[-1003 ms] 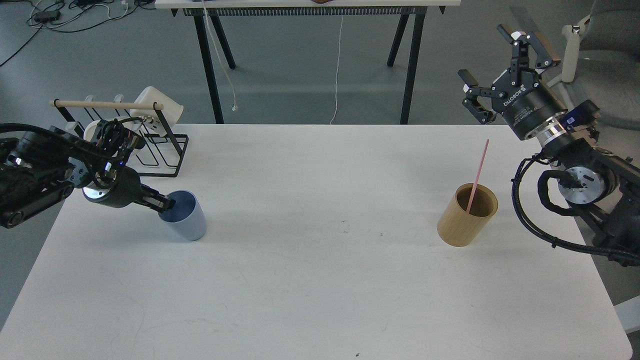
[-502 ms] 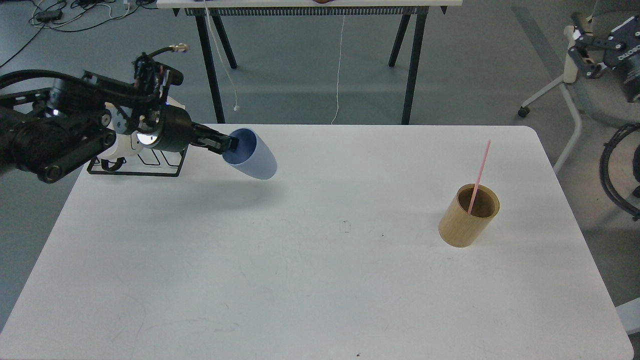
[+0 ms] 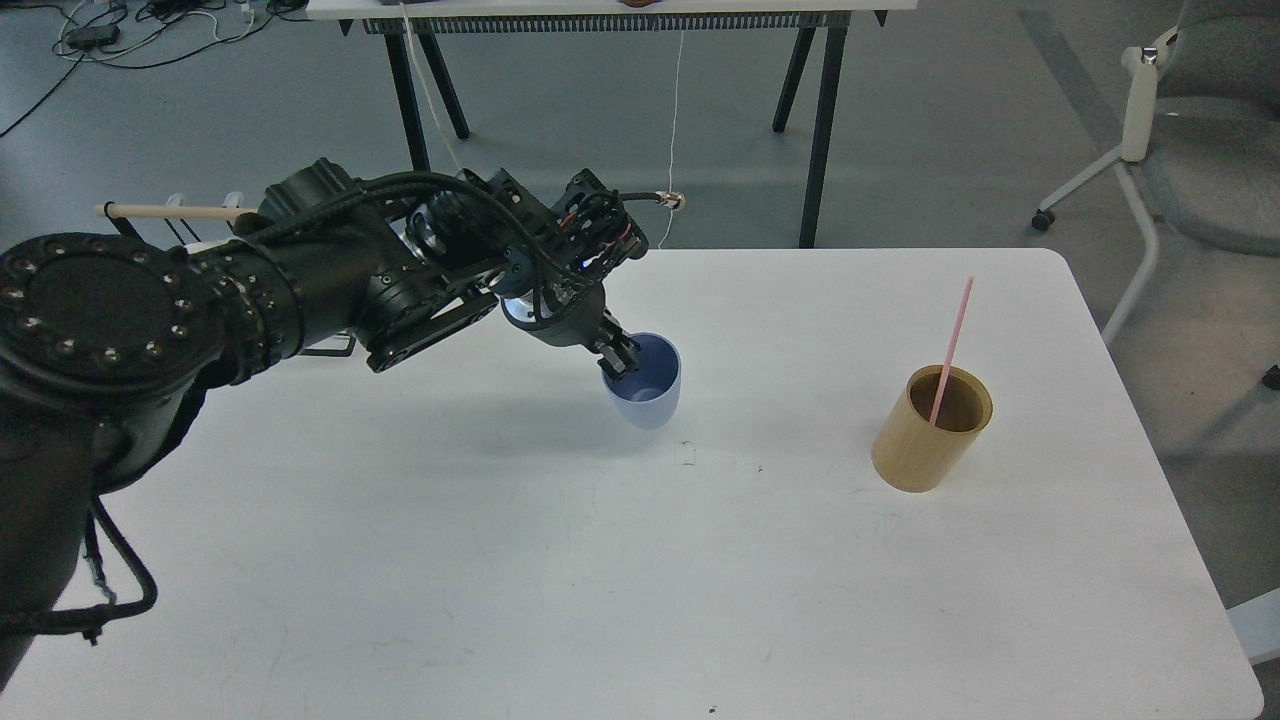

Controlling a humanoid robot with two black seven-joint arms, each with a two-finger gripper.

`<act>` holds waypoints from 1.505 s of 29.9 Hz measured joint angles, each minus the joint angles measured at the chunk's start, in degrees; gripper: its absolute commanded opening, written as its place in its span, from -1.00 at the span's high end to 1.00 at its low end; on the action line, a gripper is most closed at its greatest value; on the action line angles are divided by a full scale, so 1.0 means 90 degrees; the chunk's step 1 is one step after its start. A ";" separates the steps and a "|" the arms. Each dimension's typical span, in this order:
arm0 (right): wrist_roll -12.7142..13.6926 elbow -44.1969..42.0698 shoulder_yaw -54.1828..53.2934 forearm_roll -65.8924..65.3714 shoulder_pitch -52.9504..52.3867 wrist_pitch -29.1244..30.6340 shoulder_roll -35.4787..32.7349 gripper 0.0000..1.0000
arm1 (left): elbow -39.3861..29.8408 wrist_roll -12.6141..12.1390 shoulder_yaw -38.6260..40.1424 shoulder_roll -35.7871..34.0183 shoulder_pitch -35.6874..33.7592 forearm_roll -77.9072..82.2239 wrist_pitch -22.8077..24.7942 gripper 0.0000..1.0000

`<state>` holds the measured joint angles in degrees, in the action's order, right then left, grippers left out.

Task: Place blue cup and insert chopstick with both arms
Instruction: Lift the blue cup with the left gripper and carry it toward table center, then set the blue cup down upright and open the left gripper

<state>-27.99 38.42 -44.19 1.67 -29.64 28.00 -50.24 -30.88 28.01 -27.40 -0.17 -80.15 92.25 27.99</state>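
The pale blue cup [image 3: 645, 385] is upright near the middle of the white table [image 3: 640, 560], at or just above its surface. My left gripper [image 3: 618, 358] is shut on the cup's far-left rim, one finger inside and one outside. The arm reaches in from the left. The pink chopstick [image 3: 951, 348] stands leaning in the tan wooden cylinder [image 3: 930, 428] at the right of the table. My right gripper is out of view.
A black wire rack with a wooden rod [image 3: 170, 211] stands at the back left, mostly hidden by my left arm. A small mark [image 3: 686, 454] is on the table just in front of the cup. A chair [image 3: 1180, 150] stands off the table's far right.
My left arm has carried the blue cup from the left of the table to its middle, lowering and uprighting it. My right arm has swung out of view.
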 measured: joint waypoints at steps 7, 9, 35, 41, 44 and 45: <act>0.0000 0.0005 -0.0002 0.0000 0.0125 0.0000 0.0212 -0.97 | 0.0067 -0.0001 -0.0449 0.0019 -0.0008 0.0004 0.0001 1.00; 0.0000 0.0004 -0.0011 -0.0001 0.0128 0.0000 0.0254 -0.97 | 0.0047 -0.0001 -0.0440 0.0020 -0.0010 0.0006 0.0001 1.00; 0.0000 -0.0002 0.0019 -0.0010 0.0147 0.0000 0.0377 -0.97 | -0.0045 -0.0002 0.0067 0.0020 0.0339 -0.0085 0.0001 0.65; 0.0000 0.0027 0.0063 -0.0021 0.0158 0.0000 0.0377 -0.97 | -0.0038 -0.0002 0.0291 0.0019 0.0399 -0.0079 0.0001 0.31; 0.0000 0.0047 0.0084 -0.0030 0.0159 0.0000 0.0377 -0.97 | -0.0036 -0.0002 0.0307 0.0019 0.0437 -0.0075 0.0001 0.07; 0.0000 0.0061 0.0090 -0.0048 0.0159 0.0000 0.0377 -0.97 | -0.0034 -0.0002 0.0314 0.0019 0.0443 -0.0075 0.0001 -0.10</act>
<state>-28.00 38.97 -43.38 1.24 -28.21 28.00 -46.85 -31.19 27.99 -24.58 0.00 -76.17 91.58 28.00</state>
